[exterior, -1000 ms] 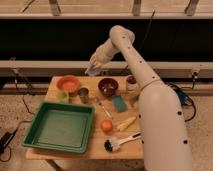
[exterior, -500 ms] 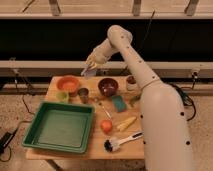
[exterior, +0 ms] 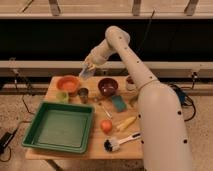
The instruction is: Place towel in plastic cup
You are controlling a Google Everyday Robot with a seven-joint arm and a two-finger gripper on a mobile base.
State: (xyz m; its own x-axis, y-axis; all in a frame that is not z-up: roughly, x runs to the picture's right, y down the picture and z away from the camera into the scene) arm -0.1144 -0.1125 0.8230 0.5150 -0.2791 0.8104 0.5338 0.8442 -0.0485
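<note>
My gripper hangs above the back left of the wooden table, just right of and above the orange bowl. It is shut on a pale towel that hangs from the fingers. A small green plastic cup stands in front of the orange bowl, below and left of the gripper. A dark cup stands to its right, roughly under the gripper.
A large green tray fills the front left. A dark red bowl, a teal sponge, an orange fruit, a yellow item, a brush and a can lie to the right.
The gripper with the towel has moved left and slightly down, toward the orange bowl and the cups. Nothing on the table has moved.
</note>
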